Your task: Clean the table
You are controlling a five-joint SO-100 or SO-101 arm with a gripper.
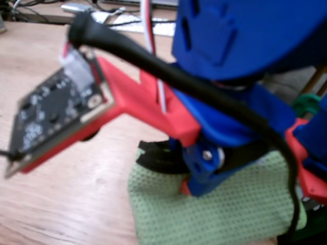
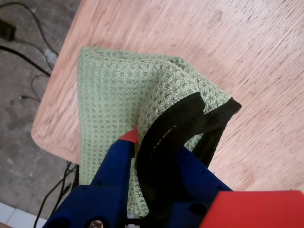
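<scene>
The light reddish-brown wooden table [image 2: 237, 57] fills most of the wrist view, and its rounded corner is at the lower left. A green waffle-weave cloth [image 2: 114, 90] with a black hem lies on it near that corner. My blue gripper [image 2: 159, 147] is shut on a bunched fold of the cloth and its black hem, lifting that part into a ridge. In the fixed view my arm is close and blurred. The gripper [image 1: 202, 176] stands over the cloth [image 1: 225, 209] on the table [image 1: 76, 184].
In the wrist view the table edge runs down the left, with grey floor and black cables [image 2: 28, 71] beyond it. In the fixed view cables and pale clutter [image 1: 117, 18] lie at the table's back edge. A green object [image 1: 308, 104] is at the right.
</scene>
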